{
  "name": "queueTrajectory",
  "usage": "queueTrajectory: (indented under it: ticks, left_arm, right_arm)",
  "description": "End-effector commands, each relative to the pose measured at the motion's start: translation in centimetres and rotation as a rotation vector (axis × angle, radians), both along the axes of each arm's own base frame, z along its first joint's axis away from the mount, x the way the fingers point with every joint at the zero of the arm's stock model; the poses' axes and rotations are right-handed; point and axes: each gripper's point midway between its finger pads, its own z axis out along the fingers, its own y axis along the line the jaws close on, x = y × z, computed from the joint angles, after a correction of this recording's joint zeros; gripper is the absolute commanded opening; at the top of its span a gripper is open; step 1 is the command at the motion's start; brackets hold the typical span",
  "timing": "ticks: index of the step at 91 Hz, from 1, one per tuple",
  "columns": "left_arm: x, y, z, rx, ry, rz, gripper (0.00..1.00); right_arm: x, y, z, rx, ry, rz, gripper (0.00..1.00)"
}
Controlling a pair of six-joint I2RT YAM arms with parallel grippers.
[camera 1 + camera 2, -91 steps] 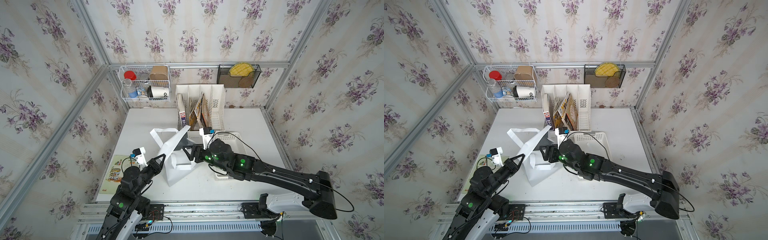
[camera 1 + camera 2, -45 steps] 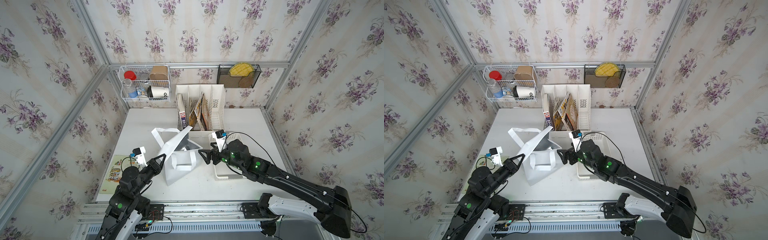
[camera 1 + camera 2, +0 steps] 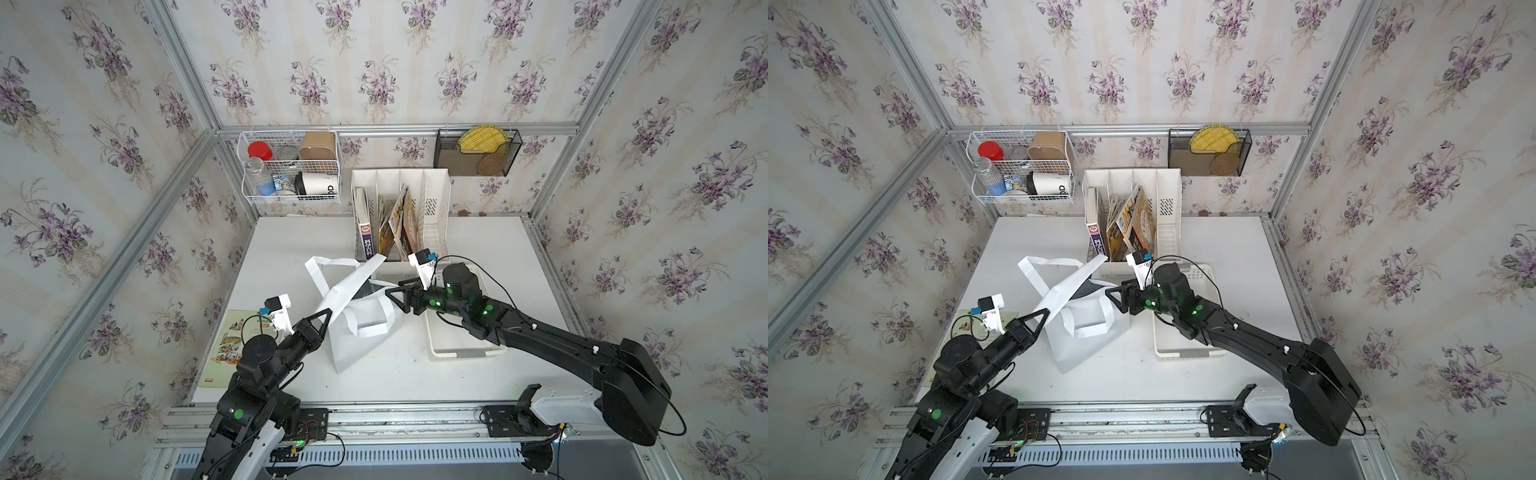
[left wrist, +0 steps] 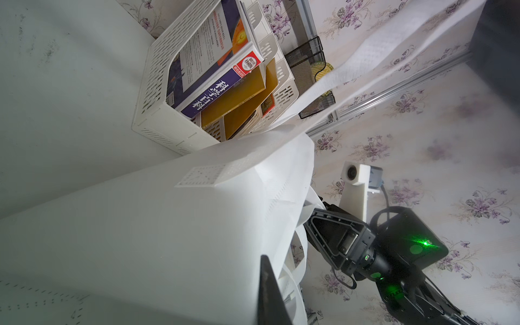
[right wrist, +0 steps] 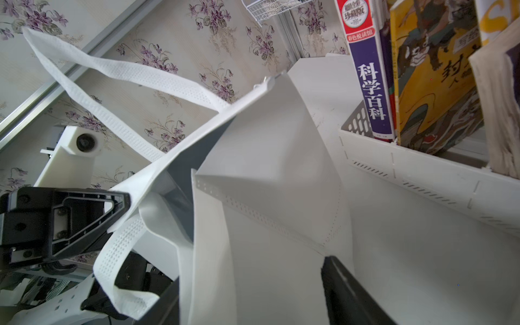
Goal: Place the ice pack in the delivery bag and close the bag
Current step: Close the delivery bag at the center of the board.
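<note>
Two arms meet at the delivery bag (image 3: 361,336) (image 3: 1084,345), which stands on the white surface (image 3: 478,241) between them. It is in front of a file rack (image 3: 399,216) holding books and just beside a white plastic basket (image 3: 461,353).

The left gripper (image 3: 328,312) (image 3: 1042,312) has its jaws closed on the bag's near rim. It pulls that edge up into a taut white band that runs slantwise toward the rack. In the right wrist view the left gripper's black tip (image 5: 123,197) pinches this rim close to where a strap is sewn on.

The right gripper (image 3: 395,291) (image 3: 1111,291) is at the opposite end of the bag's mouth, on the basket side. Its jaws are apart. In the right wrist view one black finger (image 5: 337,281) shows on each side of the bag's folded end panel (image 5: 267,168), and whether they press on it cannot be told.

One handle (image 3: 316,270) loops out toward the back of the surface. The other handle (image 3: 374,328) droops over the bag's front.

Between the spread rims only a dark grey sliver of the inside (image 3: 365,289) shows, and the ice pack cannot be made out in any view.

A picture leaflet (image 3: 232,345) lies flat at the surface's edge beside the left arm.
</note>
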Motion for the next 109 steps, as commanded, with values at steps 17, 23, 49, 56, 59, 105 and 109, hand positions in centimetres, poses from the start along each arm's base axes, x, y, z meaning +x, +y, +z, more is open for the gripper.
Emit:
queueTrajectory:
  ticks: [17, 23, 49, 56, 59, 105, 109]
  left_arm:
    - [-0.1, -1.0, 1.0, -0.054, -0.041, -0.056, 0.00]
    - [-0.2, -1.1, 1.1, -0.054, -0.046, -0.060, 0.00]
    - [-0.5, -1.8, 1.5, -0.053, -0.055, -0.110, 0.00]
    - [-0.7, -2.5, 1.7, -0.060, -0.057, -0.156, 0.00]
    - [-0.8, -2.8, 1.9, -0.063, -0.065, -0.174, 0.00]
    - [-1.0, -3.2, 0.4, -0.010, -0.024, -0.208, 0.00]
    - [-1.0, -3.2, 0.3, -0.006, -0.021, -0.207, 0.00]
  right_arm:
    - [2.3, 2.3, 1.3, 0.084, 0.026, 0.022, 0.26]
    - [2.8, 2.5, 1.3, 0.097, 0.029, 0.015, 0.22]
    - [6.0, 2.8, 2.1, 0.093, 0.042, -0.021, 0.00]
    - [6.6, 2.9, 2.3, 0.096, 0.046, -0.030, 0.00]
    - [7.0, 2.9, 2.2, 0.095, 0.050, -0.032, 0.00]
    - [9.4, 1.6, -2.1, 0.029, 0.120, -0.118, 0.28]
    - [9.5, 1.4, -2.3, 0.029, 0.125, -0.122, 0.28]
